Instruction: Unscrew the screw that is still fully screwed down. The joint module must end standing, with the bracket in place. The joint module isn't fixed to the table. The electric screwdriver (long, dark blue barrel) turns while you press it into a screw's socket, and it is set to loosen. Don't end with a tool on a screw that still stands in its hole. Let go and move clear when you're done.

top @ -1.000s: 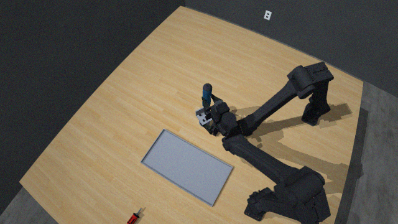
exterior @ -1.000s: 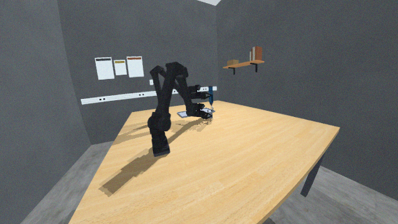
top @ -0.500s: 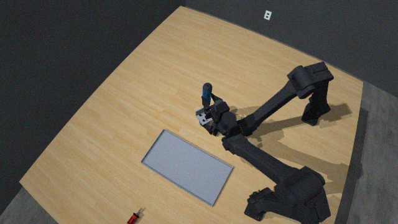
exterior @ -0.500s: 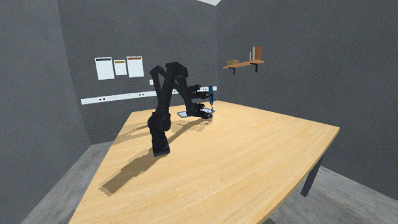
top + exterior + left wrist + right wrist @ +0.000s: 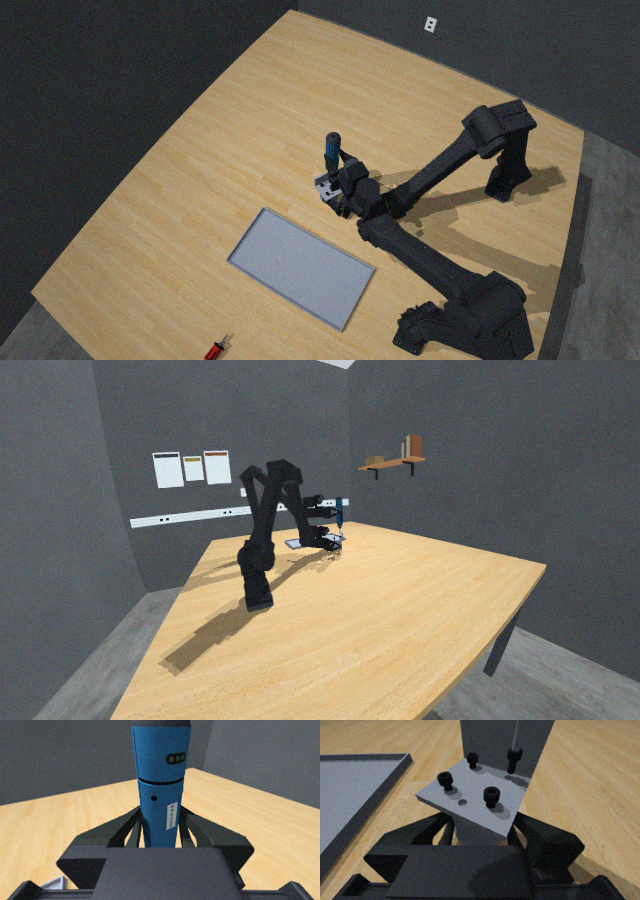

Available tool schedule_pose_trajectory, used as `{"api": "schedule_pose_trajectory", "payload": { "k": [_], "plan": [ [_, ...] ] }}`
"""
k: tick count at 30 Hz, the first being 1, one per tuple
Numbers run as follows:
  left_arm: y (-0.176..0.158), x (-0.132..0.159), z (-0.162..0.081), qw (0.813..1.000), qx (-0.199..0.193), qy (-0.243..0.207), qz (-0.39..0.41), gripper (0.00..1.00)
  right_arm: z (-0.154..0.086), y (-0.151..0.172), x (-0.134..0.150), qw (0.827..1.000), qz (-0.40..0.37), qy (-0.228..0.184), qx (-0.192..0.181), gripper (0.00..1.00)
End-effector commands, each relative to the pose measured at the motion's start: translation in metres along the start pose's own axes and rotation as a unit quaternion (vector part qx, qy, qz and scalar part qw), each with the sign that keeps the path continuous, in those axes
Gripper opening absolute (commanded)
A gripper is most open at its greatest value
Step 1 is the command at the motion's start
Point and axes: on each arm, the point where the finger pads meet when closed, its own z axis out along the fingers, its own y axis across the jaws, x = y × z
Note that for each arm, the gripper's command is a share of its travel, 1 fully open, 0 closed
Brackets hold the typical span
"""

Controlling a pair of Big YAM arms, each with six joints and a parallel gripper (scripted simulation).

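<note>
The joint module (image 5: pixel 474 834) stands upright on the table, with the grey bracket (image 5: pixel 324 188) (image 5: pixel 336 539) (image 5: pixel 477 794) on top. My right gripper (image 5: pixel 338 199) (image 5: pixel 480 810) is shut on the module's round body, below the bracket plate. My left gripper (image 5: pixel 338 167) (image 5: pixel 160 810) is shut on the electric screwdriver (image 5: pixel 332 146) (image 5: pixel 339 508) (image 5: pixel 161 796) and holds it upright. Its thin bit (image 5: pixel 516 734) sits in the far right screw (image 5: pixel 514 757), which stands tall out of the plate. Three other black screws (image 5: pixel 445 779) (image 5: pixel 472 758) (image 5: pixel 491 795) also stand in the plate. A small empty hole (image 5: pixel 461 802) lies between them.
A shallow grey tray (image 5: pixel 300 267) (image 5: pixel 293 543) (image 5: pixel 352 788) lies just beside the module, and its corner shows in the left wrist view (image 5: pixel 56 882). A small red hand screwdriver (image 5: pixel 215 350) lies at the table's near edge. Both arms cross close to the right of the module.
</note>
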Motion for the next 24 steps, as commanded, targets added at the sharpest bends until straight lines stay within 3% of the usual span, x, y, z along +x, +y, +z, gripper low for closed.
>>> {"api": "schedule_pose_trajectory", "payload": {
  "k": [1,8,20,24],
  "plan": [
    [-0.003,-0.066,0.017,0.998,0.003,-0.059,-0.006,0.42,0.009,0.008,-0.002,1.000,0.006,-0.005,-0.002,0.59],
    [-0.003,-0.075,0.016,0.997,0.003,-0.073,-0.005,0.42,0.009,0.008,-0.002,1.000,0.006,-0.005,-0.002,0.59],
    [-0.003,-0.077,0.015,0.999,0.003,-0.052,-0.004,0.42,0.009,0.008,-0.002,1.000,0.006,-0.005,-0.002,0.59],
    [-0.003,-0.084,0.014,0.998,0.003,-0.067,-0.004,0.42,0.009,0.008,-0.002,1.000,0.006,-0.005,-0.002,0.59]
  ]
}}
